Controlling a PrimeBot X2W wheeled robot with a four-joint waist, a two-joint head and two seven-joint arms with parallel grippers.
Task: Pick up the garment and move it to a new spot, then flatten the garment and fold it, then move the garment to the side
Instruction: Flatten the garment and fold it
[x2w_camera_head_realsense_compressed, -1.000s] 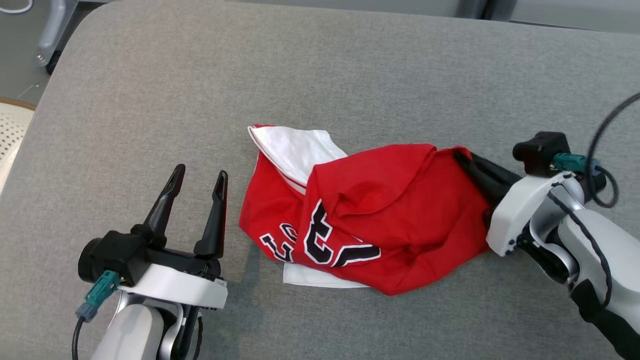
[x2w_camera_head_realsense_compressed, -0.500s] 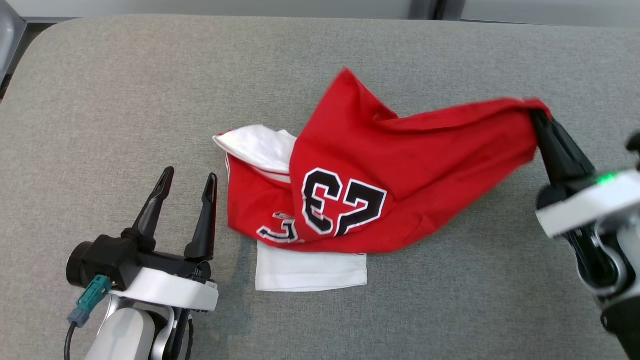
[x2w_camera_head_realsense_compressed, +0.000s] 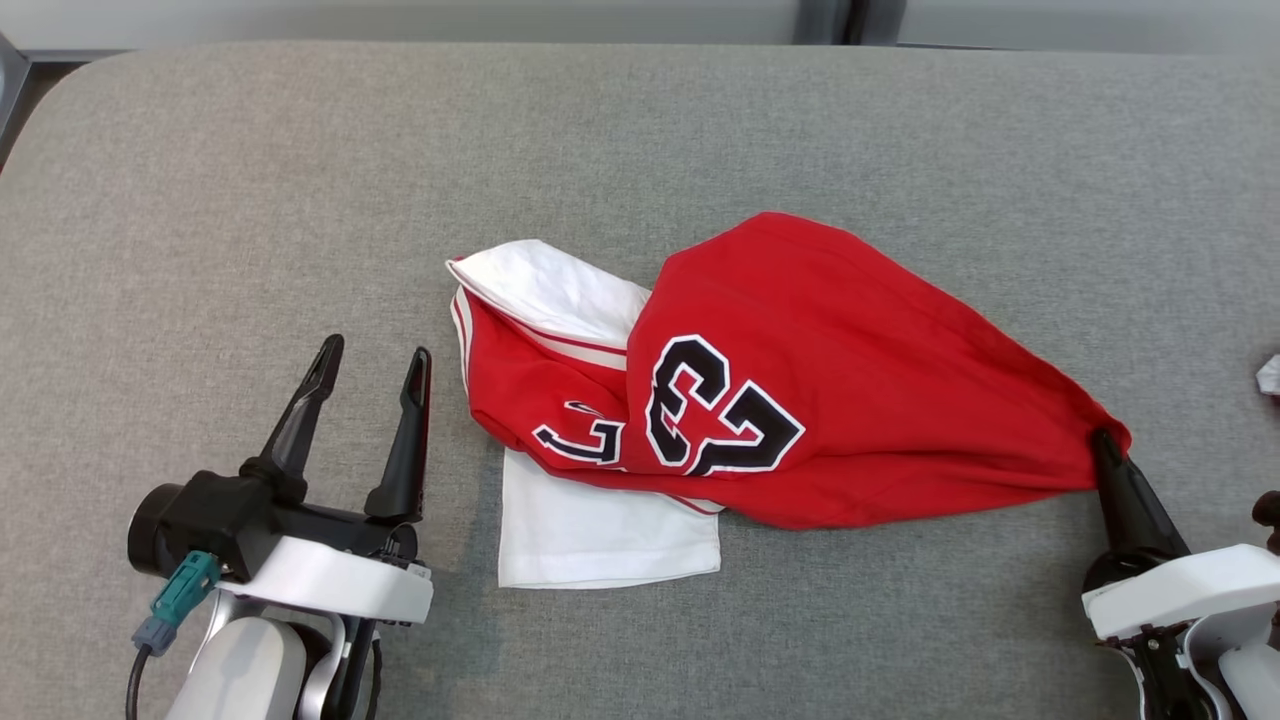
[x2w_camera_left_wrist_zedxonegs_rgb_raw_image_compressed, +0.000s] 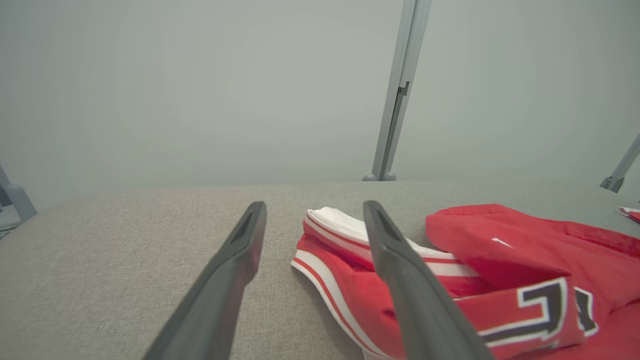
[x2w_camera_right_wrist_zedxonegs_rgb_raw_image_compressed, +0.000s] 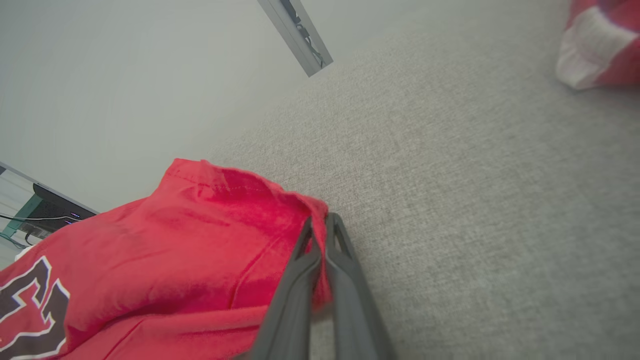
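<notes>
Grey upholstered surface (x2w_camera_head_realsense_compressed: 640, 130) fills the scene as the robot's right gripper (x2w_camera_head_realsense_compressed: 1103, 447), clamped tight on a corner of the red jersey's hem, draws the garment (x2w_camera_head_realsense_compressed: 850, 400) low and toward the robot's right. Half a second ago that same corner was held farther from the robot; now it has come nearer, still close to the surface, and the red cloth runs from the pinch in a long wedge. A second ago the garment lay bunched in a heap beside the arm, so the pull has opened it out. Its white sleeve end (x2w_camera_head_realsense_compressed: 560, 290) and white panel (x2w_camera_head_realsense_compressed: 600, 540) lie about where they did, left of centre, just beside the left gripper (x2w_camera_head_realsense_compressed: 376, 352), whose fingers stand wide apart, grasping nothing. The right wrist view confirms the pinch: both fingers (x2w_camera_right_wrist_zedxonegs_rgb_raw_image_compressed: 345, 270) meet over a fold of red hem. By this reading the relocating is done or nearly so and the spreading has begun, yet the jersey is doubled over itself, its black numerals crumpled, so flattening and folding remain. Another scrap of red-and-white cloth (x2w_camera_right_wrist_zedxonegs_rgb_raw_image_compressed: 595, 45) sits well apart at the robot's far right. The garment lies loose on the bare fabric, inside no container.
</notes>
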